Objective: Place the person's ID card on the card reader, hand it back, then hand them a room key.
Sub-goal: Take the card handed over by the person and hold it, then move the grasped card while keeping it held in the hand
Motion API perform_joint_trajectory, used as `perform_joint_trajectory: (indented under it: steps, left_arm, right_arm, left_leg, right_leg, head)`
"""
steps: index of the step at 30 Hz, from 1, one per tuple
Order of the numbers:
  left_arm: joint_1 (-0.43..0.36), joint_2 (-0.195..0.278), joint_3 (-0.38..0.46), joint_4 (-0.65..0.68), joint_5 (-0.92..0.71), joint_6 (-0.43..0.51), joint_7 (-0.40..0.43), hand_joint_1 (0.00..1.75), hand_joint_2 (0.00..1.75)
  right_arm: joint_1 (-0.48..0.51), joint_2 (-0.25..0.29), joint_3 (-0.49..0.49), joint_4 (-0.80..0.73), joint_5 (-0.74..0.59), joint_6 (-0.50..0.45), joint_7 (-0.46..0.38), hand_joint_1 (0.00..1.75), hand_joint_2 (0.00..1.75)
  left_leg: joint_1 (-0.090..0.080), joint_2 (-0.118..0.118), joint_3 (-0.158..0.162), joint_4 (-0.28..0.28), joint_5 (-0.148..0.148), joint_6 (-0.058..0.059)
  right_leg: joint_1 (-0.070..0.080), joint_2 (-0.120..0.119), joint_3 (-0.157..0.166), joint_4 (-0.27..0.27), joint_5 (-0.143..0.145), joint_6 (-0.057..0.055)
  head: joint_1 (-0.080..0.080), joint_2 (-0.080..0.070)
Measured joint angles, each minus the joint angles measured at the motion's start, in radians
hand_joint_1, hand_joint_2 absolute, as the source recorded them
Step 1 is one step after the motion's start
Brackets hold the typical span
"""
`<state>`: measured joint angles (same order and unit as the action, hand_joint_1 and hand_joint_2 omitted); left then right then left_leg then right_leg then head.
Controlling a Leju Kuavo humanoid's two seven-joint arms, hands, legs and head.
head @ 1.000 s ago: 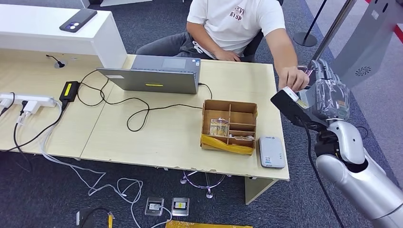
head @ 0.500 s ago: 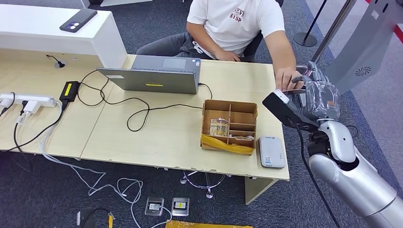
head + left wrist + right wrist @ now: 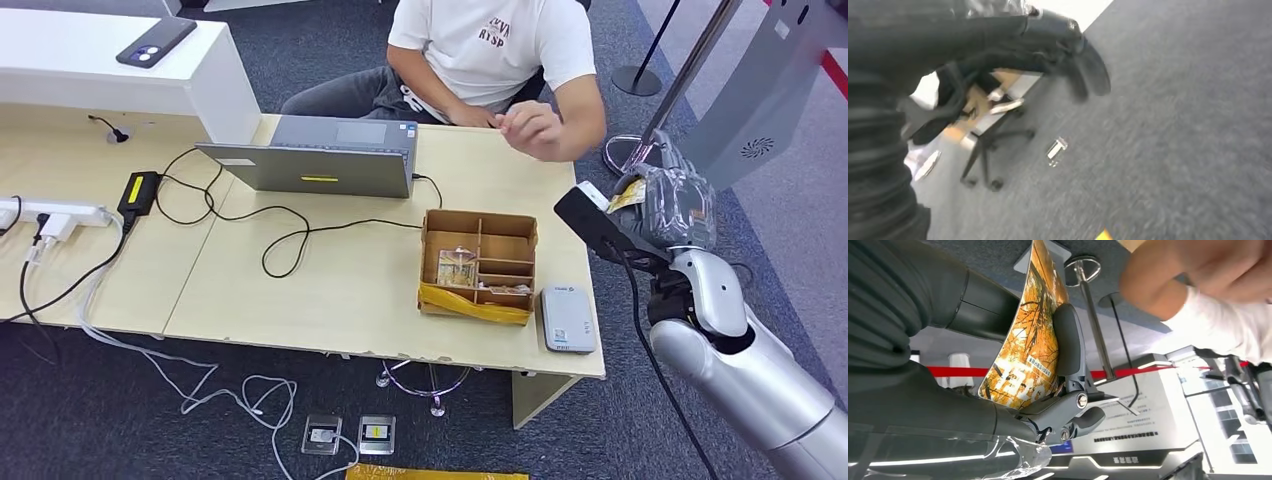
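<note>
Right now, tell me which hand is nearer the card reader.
Right. The right hand holds the card just beyond the table's right edge, near the card reader. The left hand hangs over the floor.

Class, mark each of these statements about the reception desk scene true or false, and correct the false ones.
1. The right hand holds the orange printed card. True.
2. The grey card reader lies at the desk's near edge, just right of the cardboard box. True.
3. The card already rests on the card reader. False: it is in the right hand, off the desk's right end.
4. The person's hand is touching the card. False: it is raised over the desk, apart from it.
5. The laptop stands open in front of the seated person. True.
6. The left hand grips a phone. False: it holds nothing.
</note>
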<state>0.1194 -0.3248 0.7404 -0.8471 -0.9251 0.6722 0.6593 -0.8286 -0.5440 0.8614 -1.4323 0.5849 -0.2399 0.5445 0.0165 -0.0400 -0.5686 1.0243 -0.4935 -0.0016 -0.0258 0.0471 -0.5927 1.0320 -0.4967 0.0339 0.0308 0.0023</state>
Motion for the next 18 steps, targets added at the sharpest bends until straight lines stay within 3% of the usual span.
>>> perform_joint_trajectory:
  steps: [3,6,9,18]
  left_arm:
    - [-0.067,0.012,-0.006,0.097,-0.091,0.0,-0.031,0.0,1.75]
    - [-0.14,0.015,0.173,0.254,-0.119,0.0,-0.077,0.0,1.75]
    - [-0.155,0.009,0.344,0.342,-0.067,0.0,-0.112,0.0,1.75]
    - [-0.203,0.002,0.59,0.448,0.103,0.0,-0.218,0.0,1.75]
  right_arm:
    - [-0.029,0.027,0.015,0.047,-0.031,-0.054,-0.098,1.75,1.75]
    - [-0.054,0.046,0.03,0.112,-0.04,-0.089,-0.128,1.75,1.75]
    - [-0.056,0.049,0.04,0.132,-0.038,-0.089,-0.118,1.75,1.75]
    - [-0.047,0.073,0.058,0.16,-0.026,-0.056,-0.096,1.75,1.75]
  left_leg:
    - [0.001,-0.008,-0.005,-0.001,0.003,0.001]
    - [0.002,-0.01,-0.002,-0.001,0.004,0.0]
    - [0.002,-0.009,-0.002,0.0,0.005,0.0]
    - [0.002,-0.009,-0.003,0.0,0.005,0.0]
  right_leg:
    - [0.001,-0.01,0.001,0.0,0.001,-0.001]
    - [0.002,-0.012,0.003,0.0,0.002,-0.002]
    - [0.001,-0.01,0.001,0.0,0.002,-0.002]
    - [0.001,-0.01,0.001,-0.001,0.002,-0.002]
  head:
    - [-0.001,0.0]
    - [0.0,0.0]
    - [0.0,0.0]
    - [0.0,0.0]
